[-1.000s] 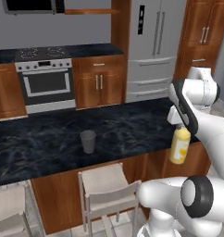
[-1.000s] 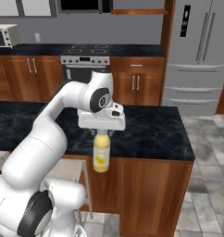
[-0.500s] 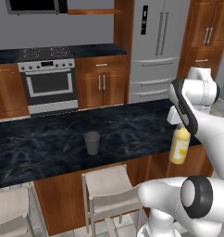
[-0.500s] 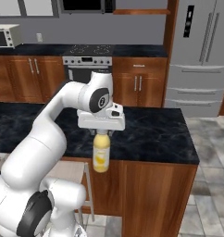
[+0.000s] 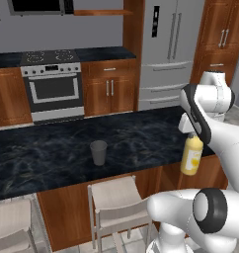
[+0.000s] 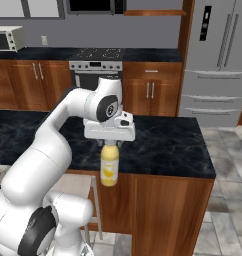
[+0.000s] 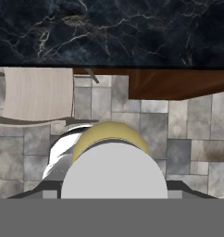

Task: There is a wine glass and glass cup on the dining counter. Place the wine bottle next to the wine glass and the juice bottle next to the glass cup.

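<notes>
A simulated kitchen seen from behind a white robot arm. At the far left edge of the left base view, around nine o'clock, a sliver of something pale and clear sits on the dining counter (image 5: 52,158); it is too cut off to name with confidence. Moving right, the glass cup (image 5: 98,152), a short grey tumbler, stands upright on the black marble, well in from the near edge. Below the counter's near edge stand two pale stools (image 5: 116,200).

Further right, at about three o'clock in that view, the gripper (image 5: 191,132) holds the juice bottle (image 5: 191,155) by its cap. The fingers are closed around the top of the yellow bottle, which hangs upright, long axis vertical. In the right base view the gripper (image 6: 110,141) and juice bottle (image 6: 109,167) hang just off the counter's near edge, the bottle's base lower than the marble top. The hand view looks straight down past the bottle (image 7: 110,141) at the tiled floor (image 7: 178,157), with the counter edge toward twelve o'clock.

The key relation: the cup lies well to the arm's left and further in over the counter. The bottle would likely need to rise above the marble, then travel left and forward to land beside the cup. The wine bottle cannot be located here.
</notes>
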{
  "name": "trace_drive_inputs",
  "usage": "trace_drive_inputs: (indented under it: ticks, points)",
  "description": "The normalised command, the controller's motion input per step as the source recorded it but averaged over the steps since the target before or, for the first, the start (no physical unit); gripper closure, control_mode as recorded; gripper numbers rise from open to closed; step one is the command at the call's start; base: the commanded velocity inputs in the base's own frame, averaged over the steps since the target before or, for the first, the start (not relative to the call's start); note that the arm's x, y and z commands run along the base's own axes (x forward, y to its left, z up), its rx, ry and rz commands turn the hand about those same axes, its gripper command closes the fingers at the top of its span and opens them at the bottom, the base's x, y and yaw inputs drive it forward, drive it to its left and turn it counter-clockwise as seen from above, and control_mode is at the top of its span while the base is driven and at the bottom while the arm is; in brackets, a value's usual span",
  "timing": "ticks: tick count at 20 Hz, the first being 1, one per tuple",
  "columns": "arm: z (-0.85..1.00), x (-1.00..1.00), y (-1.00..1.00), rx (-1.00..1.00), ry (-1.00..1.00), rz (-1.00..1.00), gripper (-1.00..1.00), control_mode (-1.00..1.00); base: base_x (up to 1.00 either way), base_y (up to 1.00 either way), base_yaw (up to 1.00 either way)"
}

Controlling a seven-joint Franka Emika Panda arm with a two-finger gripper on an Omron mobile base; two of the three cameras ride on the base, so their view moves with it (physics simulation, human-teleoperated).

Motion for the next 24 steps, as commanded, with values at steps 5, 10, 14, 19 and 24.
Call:
trace_drive_inputs:
  ticks: [5,10,14,19,24]
  points:
    - [0.00,0.00,0.00,0.00,0.00,0.00,1.00,1.00,0.00,0.00,0.00]
    - [0.00,0.00,0.00,0.00,0.00,0.00,1.00,1.00,0.00,0.00,0.00]
    - [0.00,0.00,0.00,0.00,0.00,0.00,1.00,1.00,0.00,0.00,0.00]
    - [0.06,0.15,0.15,-0.04,0.00,0.00,1.00,-1.00,0.03,0.04,0.00]
    - [0.16,0.34,0.42,-0.12,0.00,0.00,1.00,-1.00,0.00,0.00,0.00]
